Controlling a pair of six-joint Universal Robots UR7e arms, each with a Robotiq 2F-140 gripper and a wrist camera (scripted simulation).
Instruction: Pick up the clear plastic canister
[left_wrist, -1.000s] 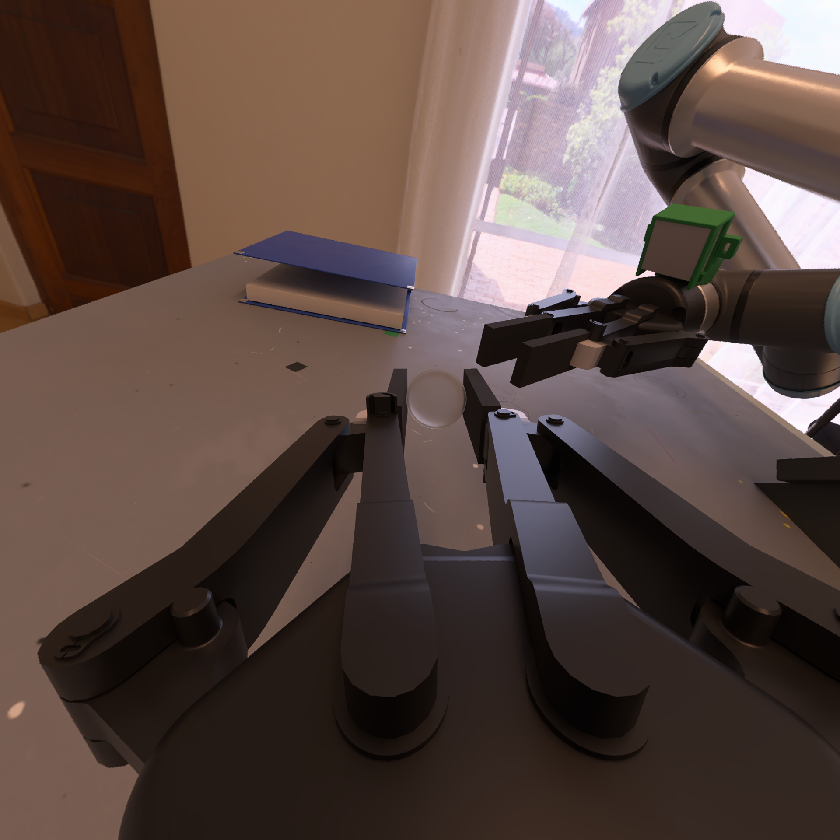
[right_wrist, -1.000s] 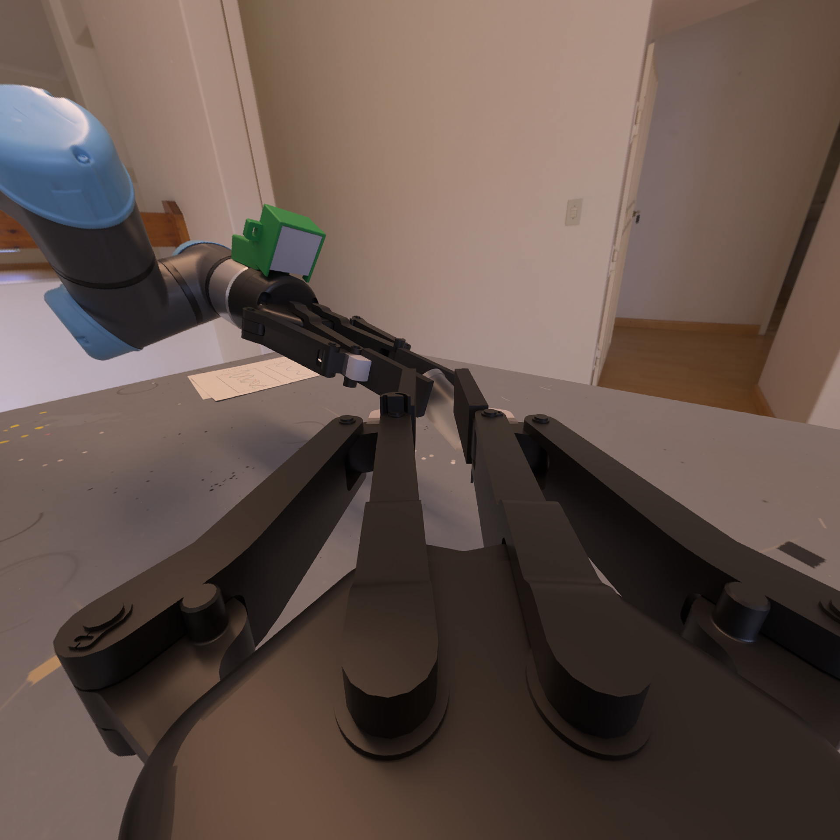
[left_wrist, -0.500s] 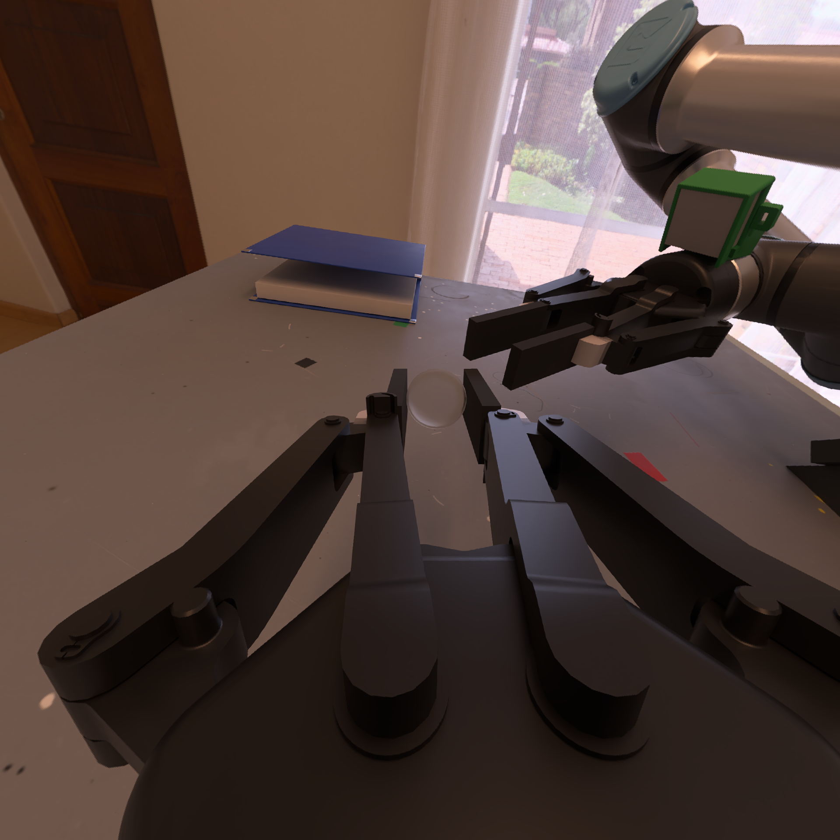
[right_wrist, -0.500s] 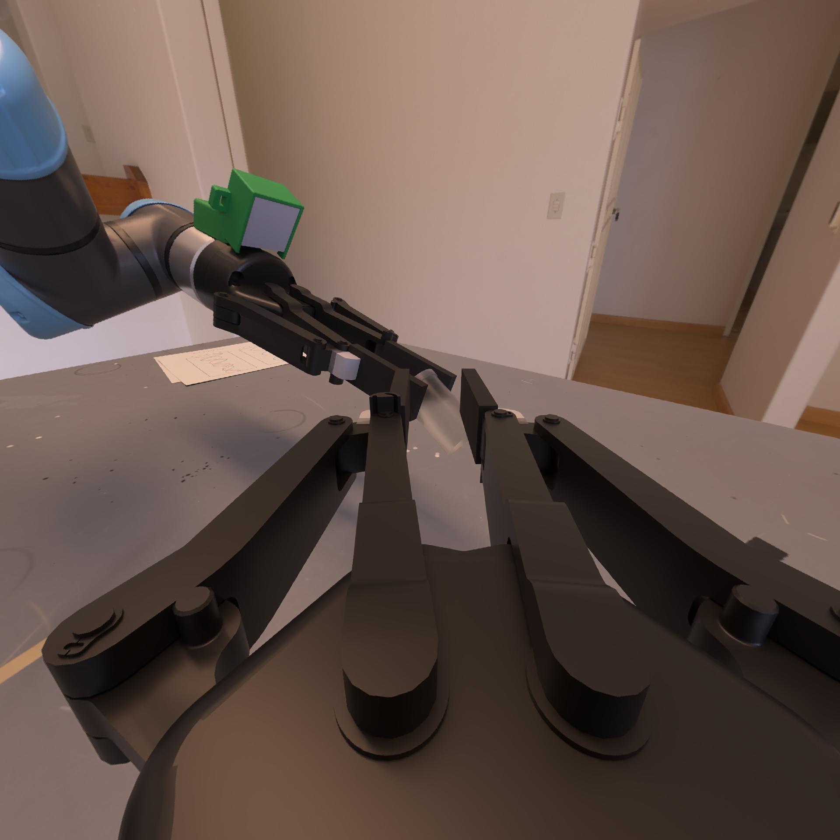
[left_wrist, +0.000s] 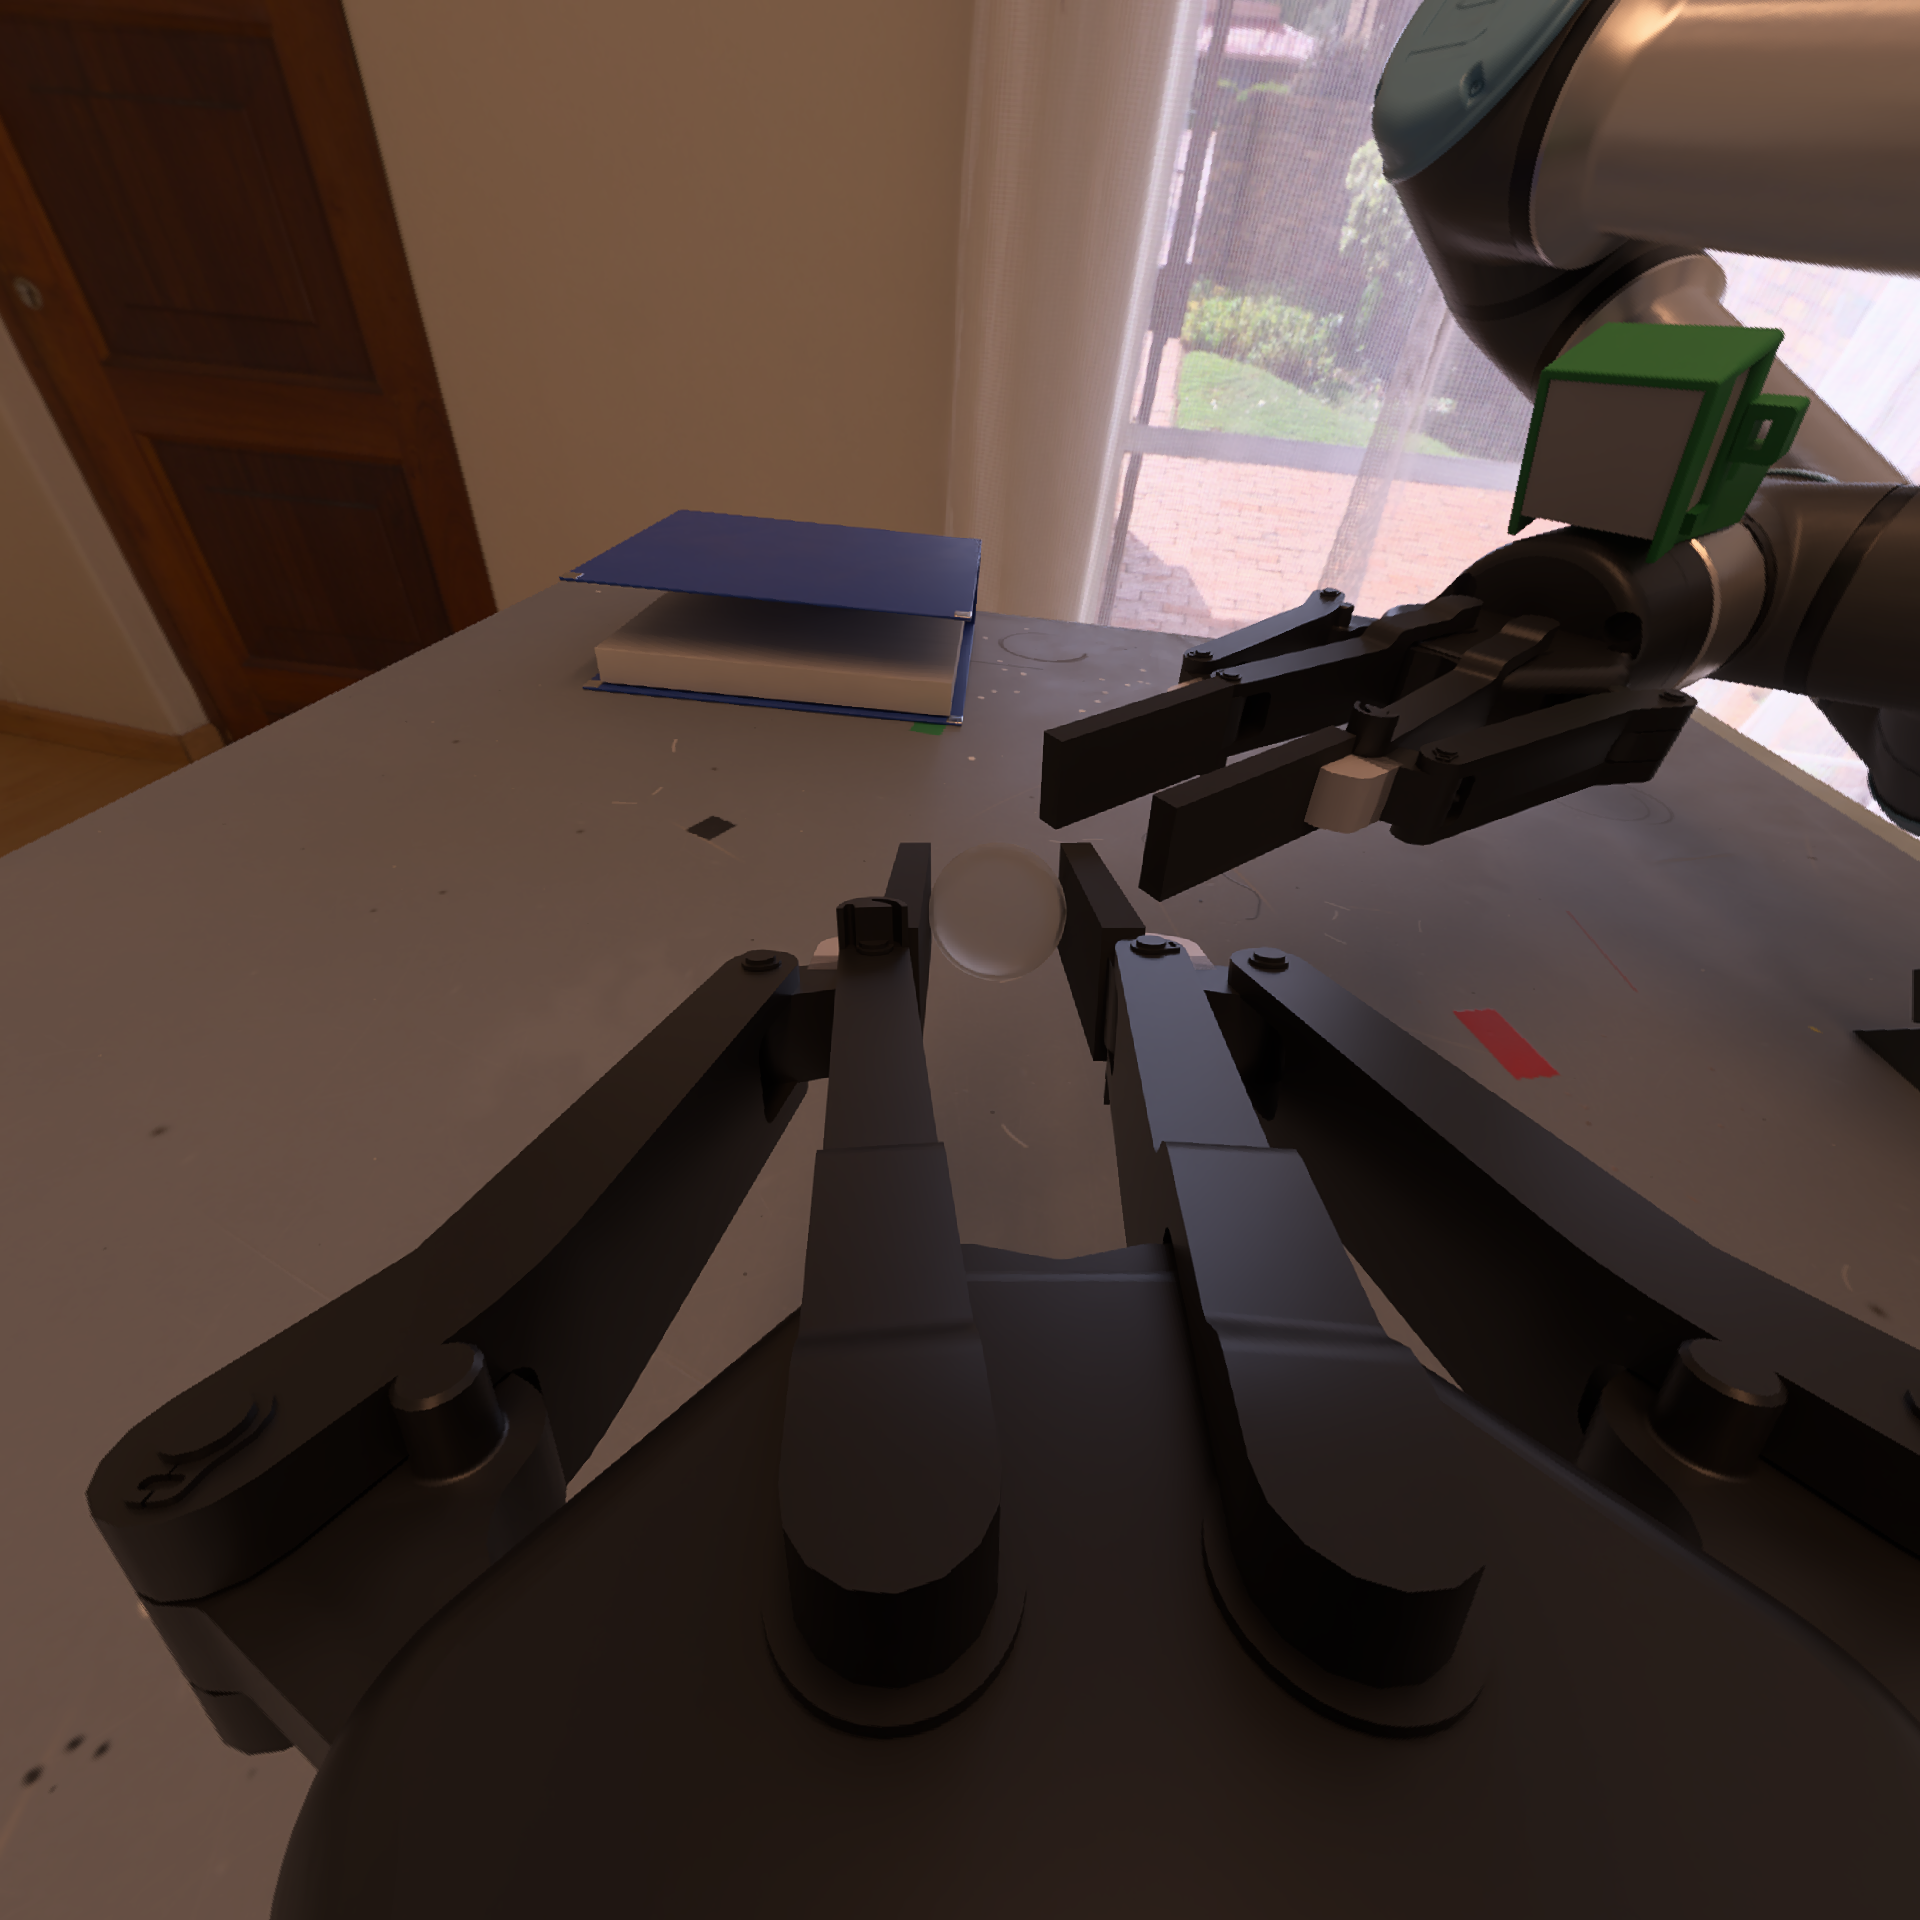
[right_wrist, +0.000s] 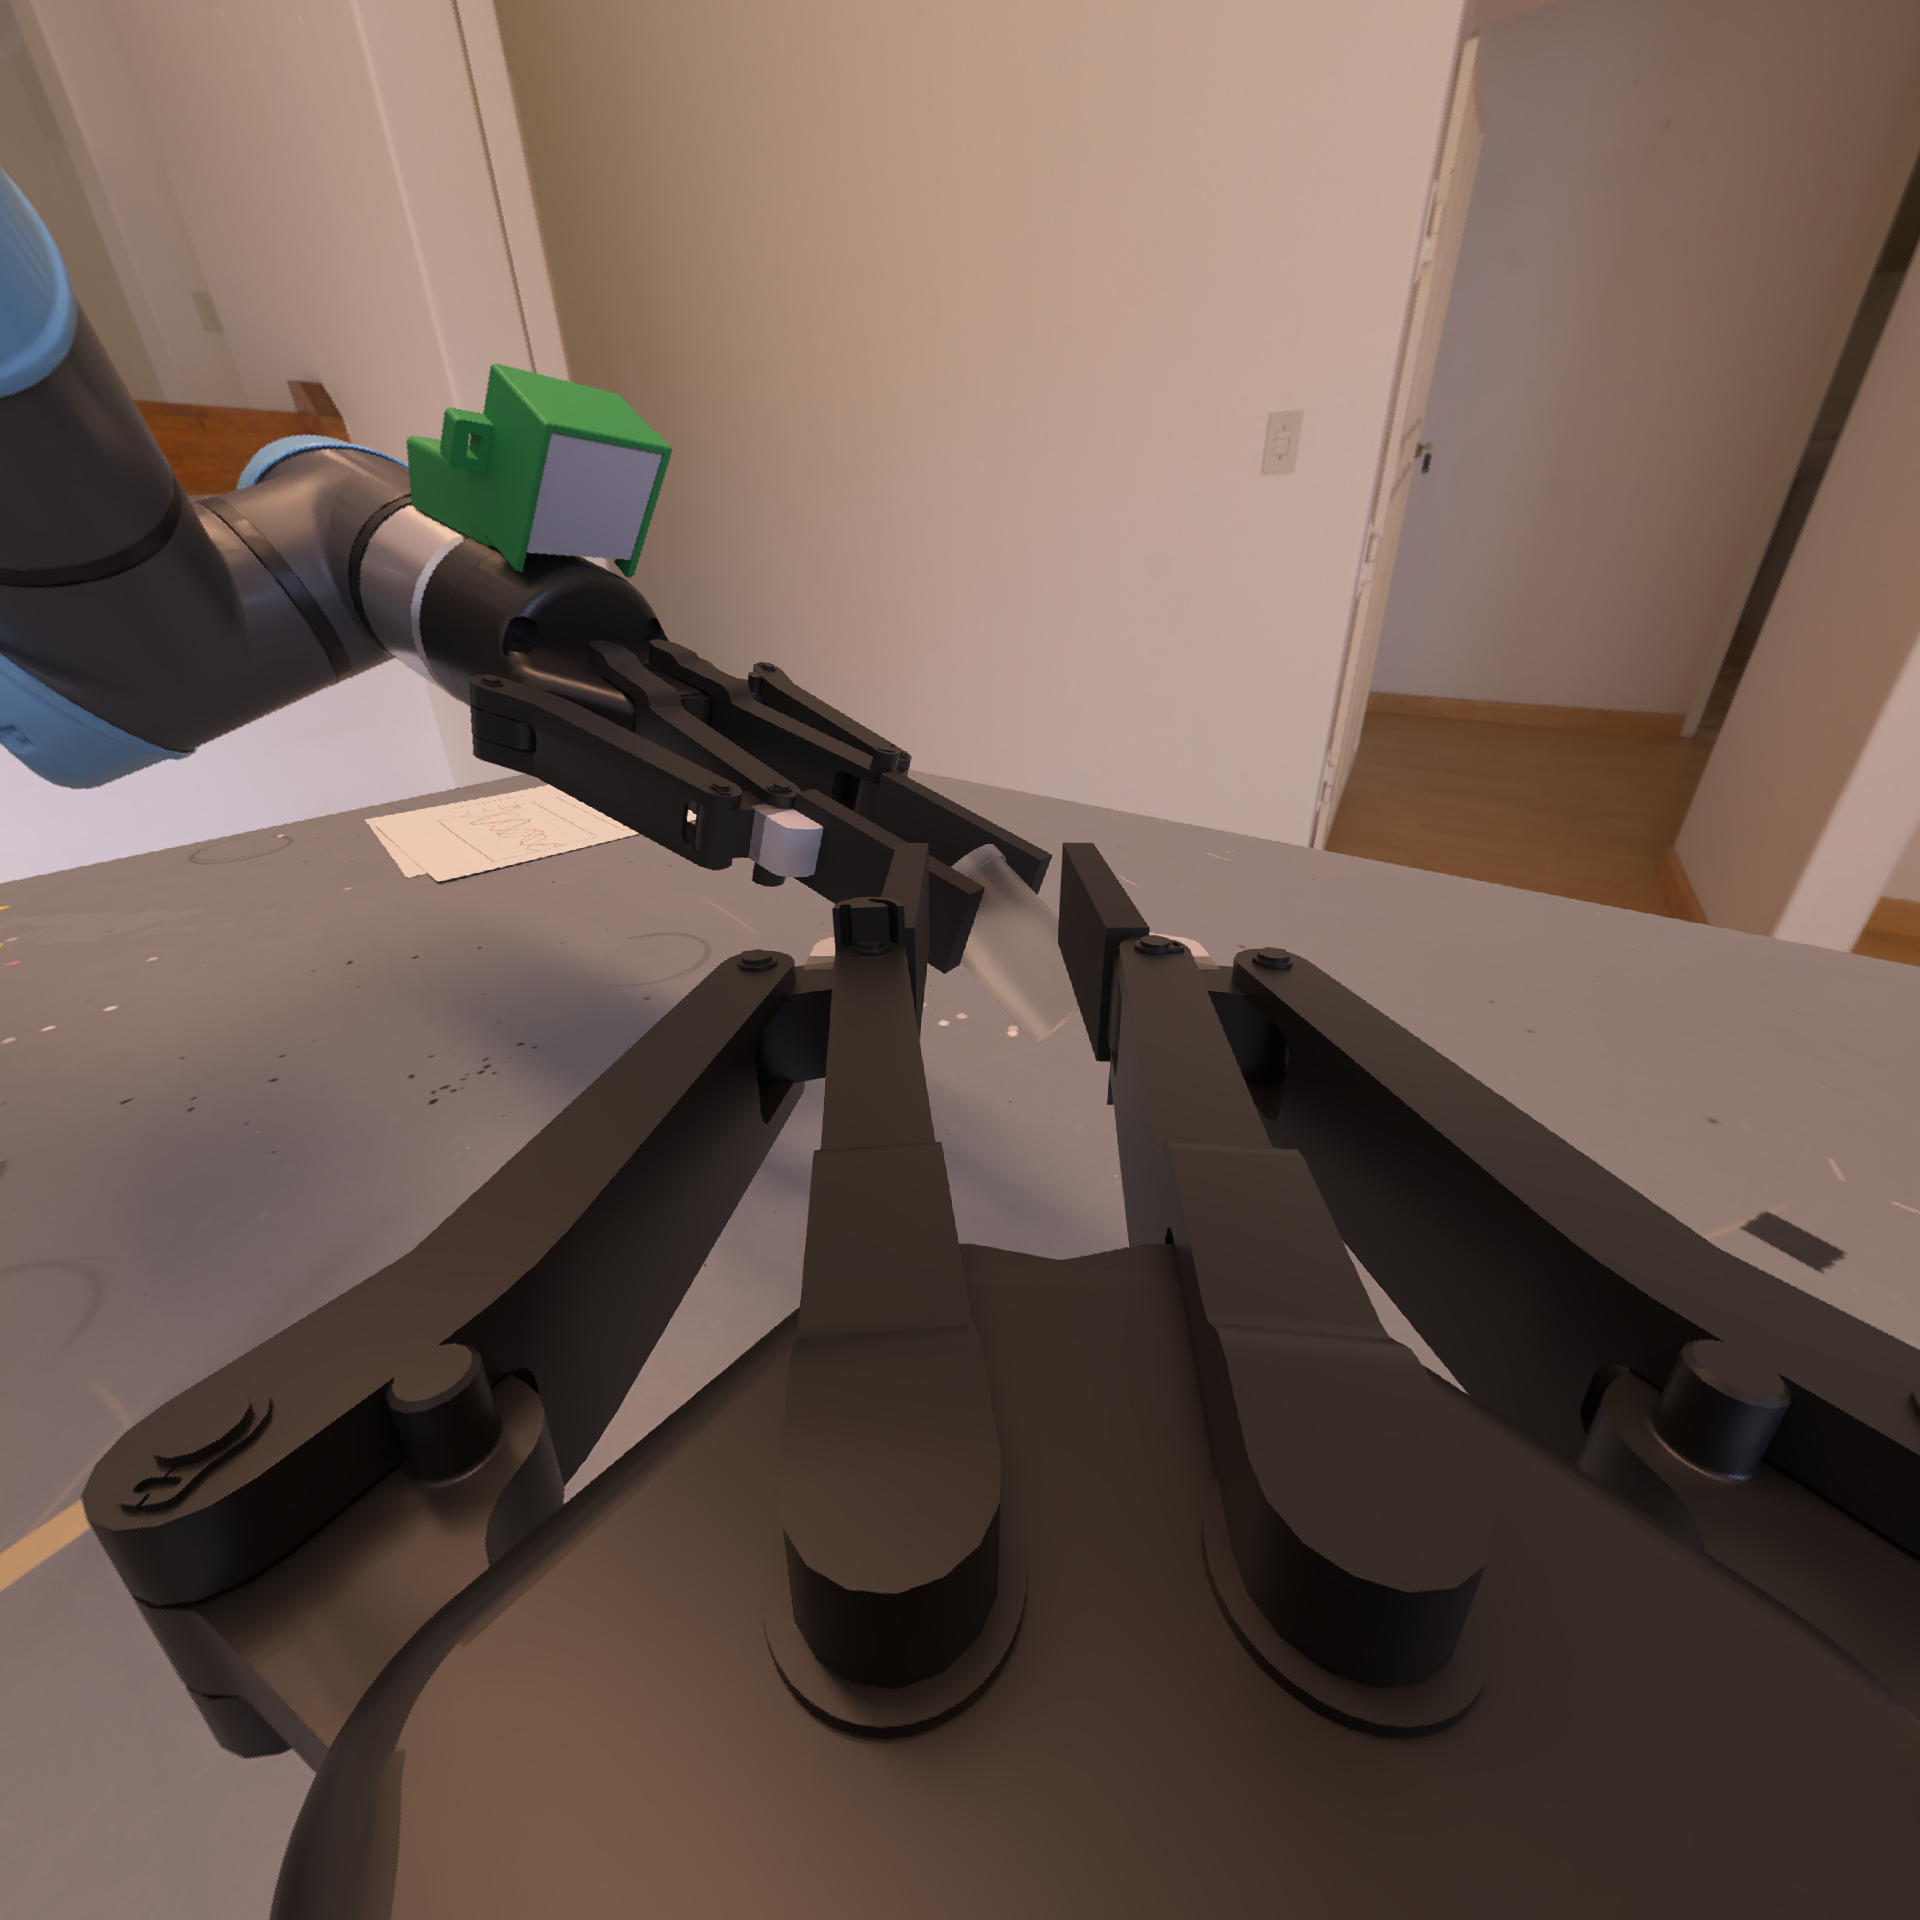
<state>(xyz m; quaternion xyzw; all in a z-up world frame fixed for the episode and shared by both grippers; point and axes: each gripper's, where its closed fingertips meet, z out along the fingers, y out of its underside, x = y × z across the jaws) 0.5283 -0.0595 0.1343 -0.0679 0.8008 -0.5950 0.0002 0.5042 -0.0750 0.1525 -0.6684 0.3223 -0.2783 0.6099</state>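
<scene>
The clear plastic canister (left_wrist: 997, 925) sits between the fingertips of my left gripper (left_wrist: 992, 904), which is shut on it. In the right wrist view the canister (right_wrist: 1013, 961) sticks out of the left gripper (right_wrist: 987, 883) as a tilted clear cylinder, held above the grey table (right_wrist: 312, 1039). My right gripper (right_wrist: 992, 904) is partly open and empty, its tips just short of the canister's free end. In the left wrist view the right gripper (left_wrist: 1101, 821) hovers to the right of the canister, apart from it.
A blue binder with white pages (left_wrist: 790, 623) lies at the far side of the table. A white paper sheet (right_wrist: 499, 831) lies behind the left arm. A red tape mark (left_wrist: 1507, 1044) and a black one (left_wrist: 712, 828) are on the tabletop.
The left gripper has kept hold of the canister and carried it higher above the table. The two grippers stay close together, the right one still empty.
</scene>
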